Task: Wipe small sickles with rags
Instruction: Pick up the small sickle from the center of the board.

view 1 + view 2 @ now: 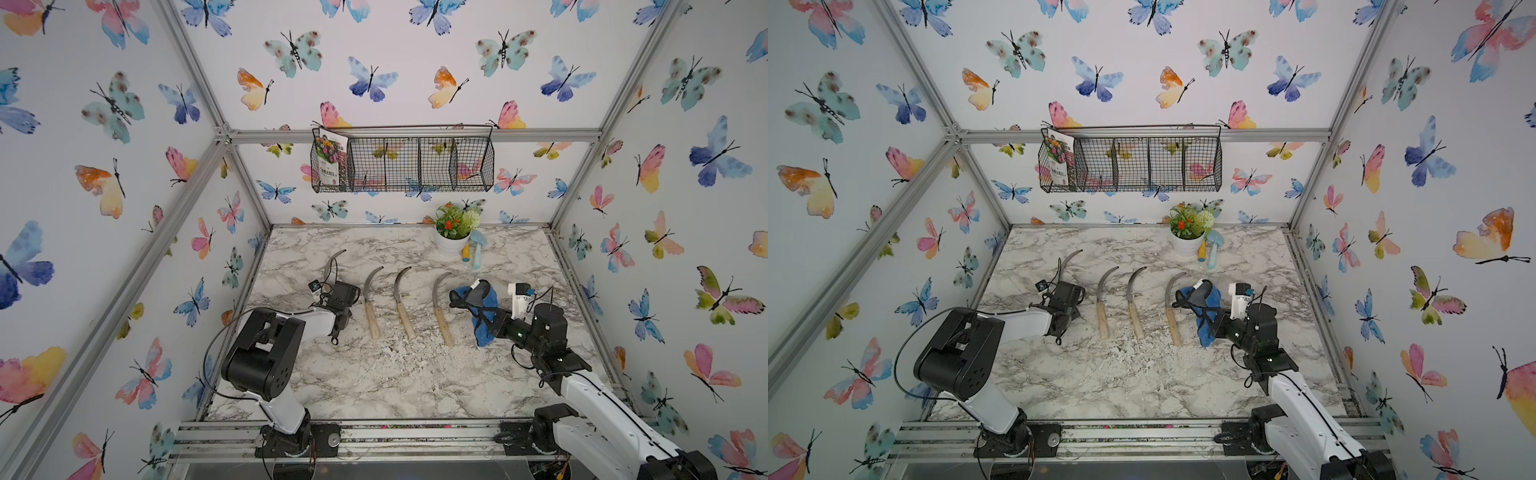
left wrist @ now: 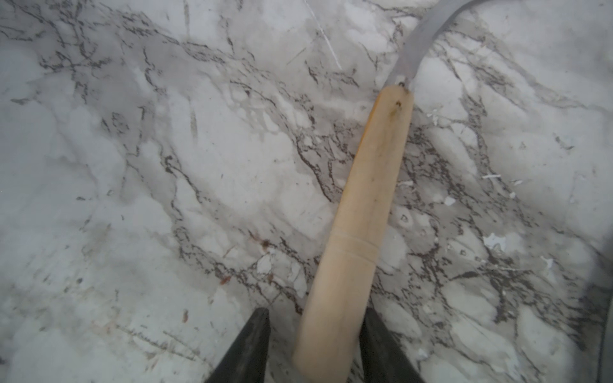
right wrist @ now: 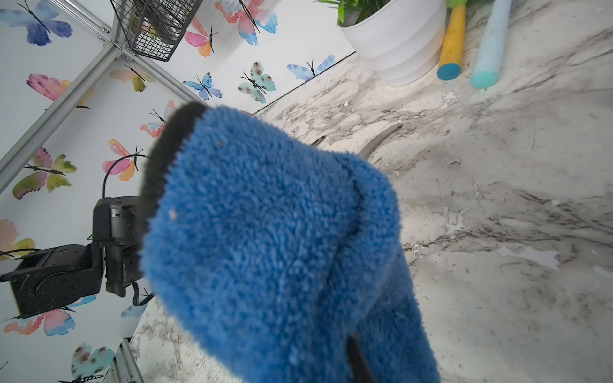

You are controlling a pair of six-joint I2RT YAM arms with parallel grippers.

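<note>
My left pincer point(image 2: 315, 311) points down over the near end of the leftmost sickle point(image 2: 361, 205), on its handle. The jaws stand partly apart and straddle the wood. One finger point(image 2: 381, 345) is right up against the handle's side. The other finger point(image 2: 248, 345) stands off it, with a strip of table point(image 2: 166, 199) showing between, so I have no clamp on it. From the pincer the handle runs far across the table to the grey blade point(image 1: 332, 266), whose tip bends to the right.

To the right of it, the second sickle point(image 1: 370, 299), the third sickle point(image 1: 401, 299) and the rightmost sickle point(image 1: 438, 303) lie in a row. They are apart from one another, with handles near and blades far.

My right pincer point(image 1: 482, 313) is closed on the rag point(image 3: 265, 232), just right of the rightmost sickle and not touching it. The blue cloth drapes over the fingers and hides them, with its dark piece point(image 1: 457, 299) on the left, towards that sickle's blade. The rag's lower end hangs close to the table, but I cannot tell whether it touches.
</note>
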